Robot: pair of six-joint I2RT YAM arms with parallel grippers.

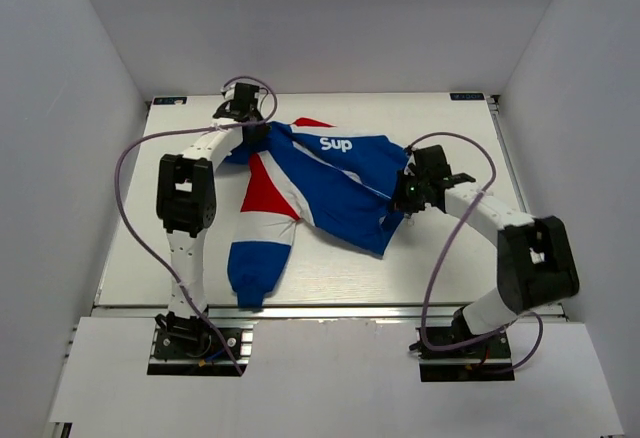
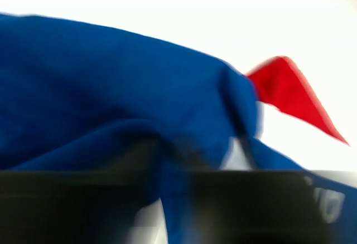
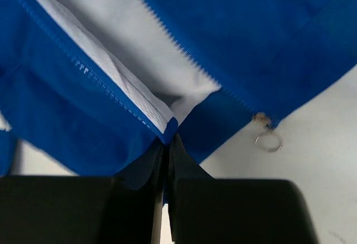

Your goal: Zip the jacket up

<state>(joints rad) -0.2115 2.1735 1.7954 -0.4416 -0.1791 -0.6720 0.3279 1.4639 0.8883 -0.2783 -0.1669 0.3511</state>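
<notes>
Working outward from the hem, you have the right fingers (image 3: 169, 159) clenched on one hem corner of the jacket (image 1: 330, 183), the zip pull (image 3: 268, 141) just beside them on the other front edge, and the zip line running far-left across the desk (image 1: 440, 258) to the collar, where the left fingers (image 1: 252, 130) sit, their grip impossible to tell.

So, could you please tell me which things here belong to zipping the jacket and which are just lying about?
Part of the job: jacket; zip slider with ring pull; right gripper, shut on the jacket's bottom corner; left gripper at its far end.
Just there: table; purple cables.
</notes>
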